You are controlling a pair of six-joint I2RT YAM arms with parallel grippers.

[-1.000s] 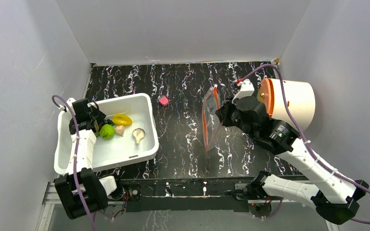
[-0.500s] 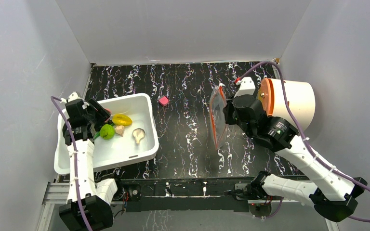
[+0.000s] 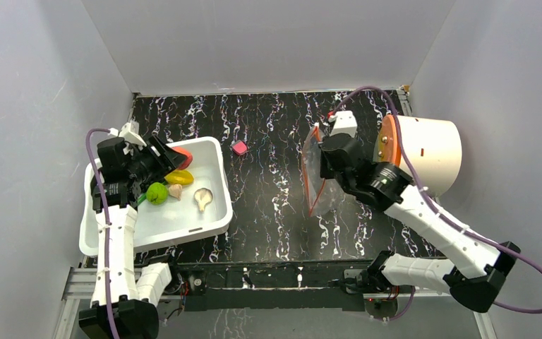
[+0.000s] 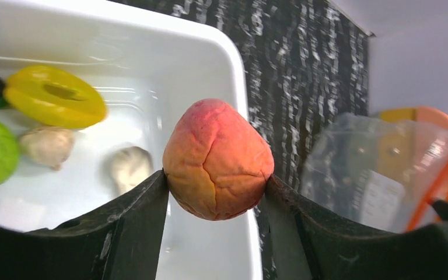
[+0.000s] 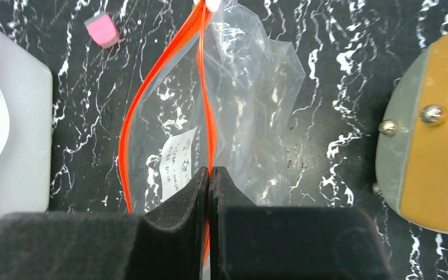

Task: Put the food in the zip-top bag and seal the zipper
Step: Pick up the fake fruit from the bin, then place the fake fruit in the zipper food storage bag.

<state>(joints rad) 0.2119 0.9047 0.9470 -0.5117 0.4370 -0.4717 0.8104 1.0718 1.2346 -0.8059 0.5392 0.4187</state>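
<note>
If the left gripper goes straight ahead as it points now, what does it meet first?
Probably the far wall of the white plastic bin; if it clears that, the clear crinkly bag beyond. Height is unclear.

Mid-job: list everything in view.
bin: one, white, table left
orange ball: one, orange-red, left gripper
yellow piece: one, yellow, bin
green ball: one, green, bin
garlic: one, beige, bin
mushroom: one, beige, bin
pink block: one, pink, table centre
zip-top bag: one, clear, right gripper
zipper: one, orange-red, bag mouth, open
cylinder: one, white, far right
left gripper: one, black, holding orange ball
right gripper: one, black, pinching zipper
</note>
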